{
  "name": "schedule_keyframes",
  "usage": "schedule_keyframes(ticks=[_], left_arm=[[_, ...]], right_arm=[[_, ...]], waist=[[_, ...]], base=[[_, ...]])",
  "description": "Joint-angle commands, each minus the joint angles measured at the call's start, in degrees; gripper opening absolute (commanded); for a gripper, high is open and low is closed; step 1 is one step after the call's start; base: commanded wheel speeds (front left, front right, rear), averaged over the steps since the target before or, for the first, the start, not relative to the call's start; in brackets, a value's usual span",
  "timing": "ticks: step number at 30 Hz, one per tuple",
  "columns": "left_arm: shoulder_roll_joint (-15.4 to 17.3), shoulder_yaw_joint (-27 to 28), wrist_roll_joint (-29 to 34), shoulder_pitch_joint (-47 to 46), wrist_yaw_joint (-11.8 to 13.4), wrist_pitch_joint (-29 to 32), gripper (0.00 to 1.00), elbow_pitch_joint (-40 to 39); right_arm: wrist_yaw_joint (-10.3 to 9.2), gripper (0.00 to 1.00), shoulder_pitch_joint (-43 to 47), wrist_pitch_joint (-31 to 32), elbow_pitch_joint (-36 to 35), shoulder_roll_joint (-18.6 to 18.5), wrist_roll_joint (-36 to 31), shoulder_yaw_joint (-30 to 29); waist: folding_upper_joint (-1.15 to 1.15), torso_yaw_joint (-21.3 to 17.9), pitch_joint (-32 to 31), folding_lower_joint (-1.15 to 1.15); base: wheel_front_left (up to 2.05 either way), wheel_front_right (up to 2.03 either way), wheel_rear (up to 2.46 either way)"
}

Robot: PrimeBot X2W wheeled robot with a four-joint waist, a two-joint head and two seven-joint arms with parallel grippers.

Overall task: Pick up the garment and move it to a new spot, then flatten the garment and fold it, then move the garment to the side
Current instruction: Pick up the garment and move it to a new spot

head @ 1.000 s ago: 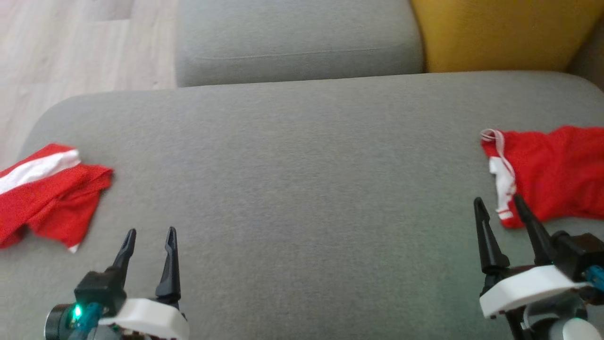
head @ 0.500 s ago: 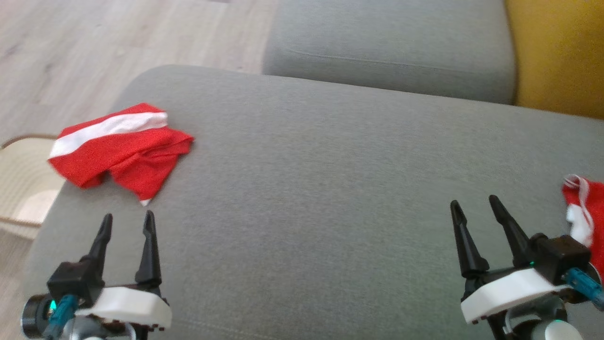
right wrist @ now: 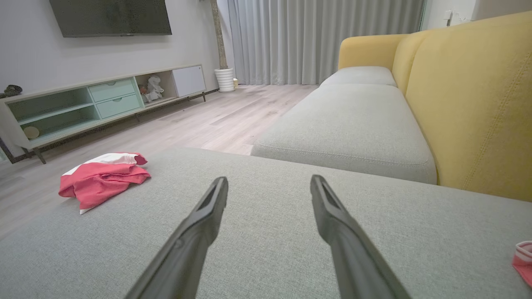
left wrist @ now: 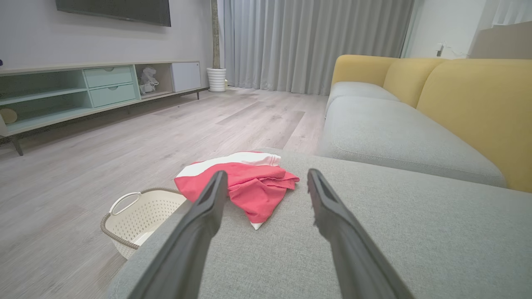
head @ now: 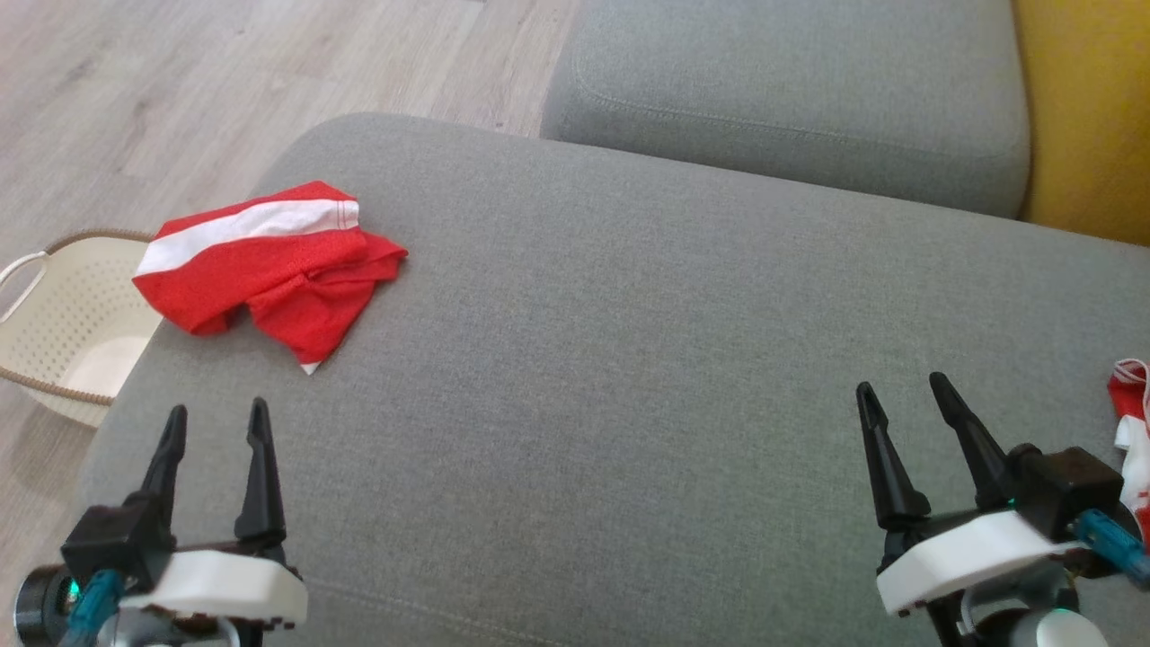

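A bunched red garment (head: 269, 270) lay at the sofa cushion (head: 629, 359)'s left edge, ahead of the left gripper (head: 218, 411), its white band (head: 260, 220) crosswise. The right gripper (head: 901, 386) sat well apart; both sets of jaws stood open, empty.

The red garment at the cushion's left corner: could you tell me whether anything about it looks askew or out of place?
Yes: the red garment lies bunched and creased rather than flat, its white band slanted, right at the edge of the grey cushion above the basket on the floor. Nothing looks torn or spilled.
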Motion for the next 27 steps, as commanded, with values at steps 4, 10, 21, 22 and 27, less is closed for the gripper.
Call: schedule_keyframes(ticks=[4, 10, 21, 22, 27], left_arm=[[0.7, 3.5, -0.5, -5.2, -0.4, -1.6, 1.00, 0.0], [-1.0, 5.8, -2.8, -11.8, -3.9, -2.4, 1.00, 8.3], [0.0, 9.0, -6.2, -33.4, -15.3, -2.6, 1.00, 37.7], [0.3, 9.1, -6.4, -35.7, -16.3, -2.6, 1.00, 40.1], [2.0, 7.3, -5.6, -46.0, -20.9, -1.9, 1.00, 53.1]], right_arm=[[0.37, 1.00, -3.1, 0.7, -2.5, -0.3, 0.1, 1.0], [0.37, 1.00, -5.6, 2.4, -4.8, -1.3, -0.3, 1.0], [0.37, 1.00, -11.0, 5.7, -9.8, -5.0, -0.6, -0.6], [0.37, 1.00, -11.2, 6.0, -10.4, -5.3, -0.7, -1.1], [0.37, 1.00, -12.7, 7.5, -12.7, -7.2, -0.7, -2.1]], waist=[[0.00, -0.4, 1.4, 0.00], [0.00, -2.3, 7.5, 0.00], [0.00, -5.7, 21.4, 0.00], [0.00, -5.7, 22.5, 0.00], [0.00, -6.3, 26.8, 0.00]], base=[[0.00, 0.00, 0.00], [0.00, 0.00, 0.00], [0.00, 0.00, 0.00], [0.00, 0.00, 0.00], [0.00, 0.00, 0.00]])
